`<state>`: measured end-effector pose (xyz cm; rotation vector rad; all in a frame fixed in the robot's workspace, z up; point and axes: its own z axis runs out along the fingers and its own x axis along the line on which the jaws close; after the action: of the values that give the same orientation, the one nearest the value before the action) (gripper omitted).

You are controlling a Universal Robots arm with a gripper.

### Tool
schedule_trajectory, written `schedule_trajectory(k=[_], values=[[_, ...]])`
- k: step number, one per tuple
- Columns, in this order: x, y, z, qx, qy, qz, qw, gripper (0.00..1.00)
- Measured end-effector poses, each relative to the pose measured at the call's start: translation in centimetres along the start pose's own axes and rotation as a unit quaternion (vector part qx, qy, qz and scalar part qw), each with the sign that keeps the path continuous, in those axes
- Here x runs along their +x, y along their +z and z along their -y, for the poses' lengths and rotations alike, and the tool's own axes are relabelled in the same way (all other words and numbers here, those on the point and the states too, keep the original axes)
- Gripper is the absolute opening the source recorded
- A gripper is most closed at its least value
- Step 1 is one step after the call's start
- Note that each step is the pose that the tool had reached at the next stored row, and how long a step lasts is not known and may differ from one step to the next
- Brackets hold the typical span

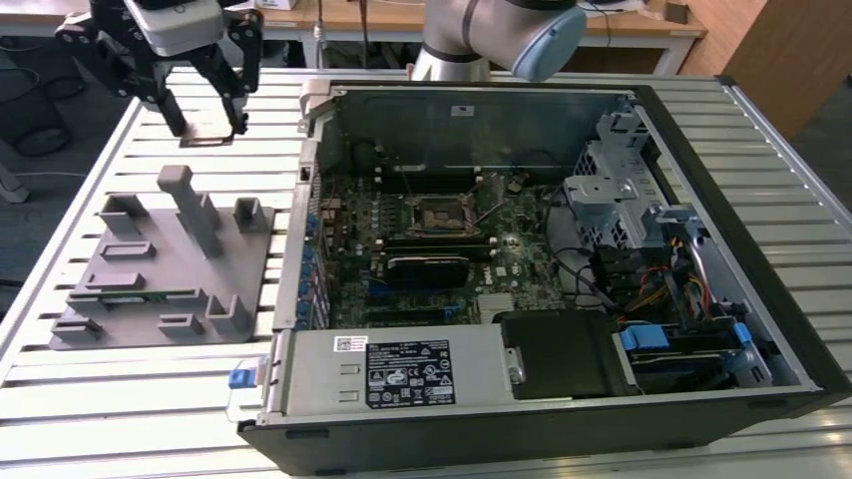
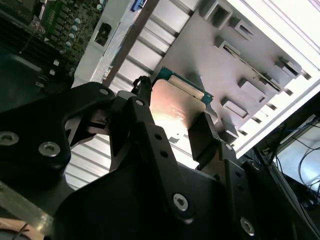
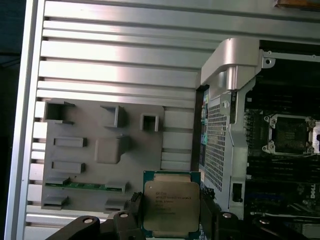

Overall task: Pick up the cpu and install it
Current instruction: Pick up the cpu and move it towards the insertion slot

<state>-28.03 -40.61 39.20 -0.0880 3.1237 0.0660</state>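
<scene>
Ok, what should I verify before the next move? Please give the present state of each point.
1. Gripper shut on cpu: ok.
2. Cpu lifted off tray: ok.
3. Socket empty: ok.
4. Cpu above socket: not ok; it hangs outside the case, at the exterior view's left.
5. Cpu turned to match socket: cannot tell.

Even, bright light from above washes the slatted tabletop (image 1: 80,399) pale in the exterior view, with soft, short shadows beside the fixture (image 1: 160,269). The case (image 1: 533,110) interior is dim. In the second wrist view the tabletop beyond the fixture burns out white, the cpu (image 2: 180,97) lid carries warm glare, and the tool (image 2: 173,106) reads near-black.
</scene>
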Motion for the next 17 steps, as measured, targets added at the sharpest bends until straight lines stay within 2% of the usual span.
schedule_trajectory(k=[4, 8, 17], values=[[-1.23, 0.09, 0.07, -0.0001, 0.000, -0.0001, 1.0000, 0.54], [-2.77, 0.19, 0.17, -0.0001, 0.000, -0.0001, 1.0000, 0.54], [-5.19, 0.38, 0.31, -0.0001, 0.000, -0.0001, 1.0000, 0.54]])
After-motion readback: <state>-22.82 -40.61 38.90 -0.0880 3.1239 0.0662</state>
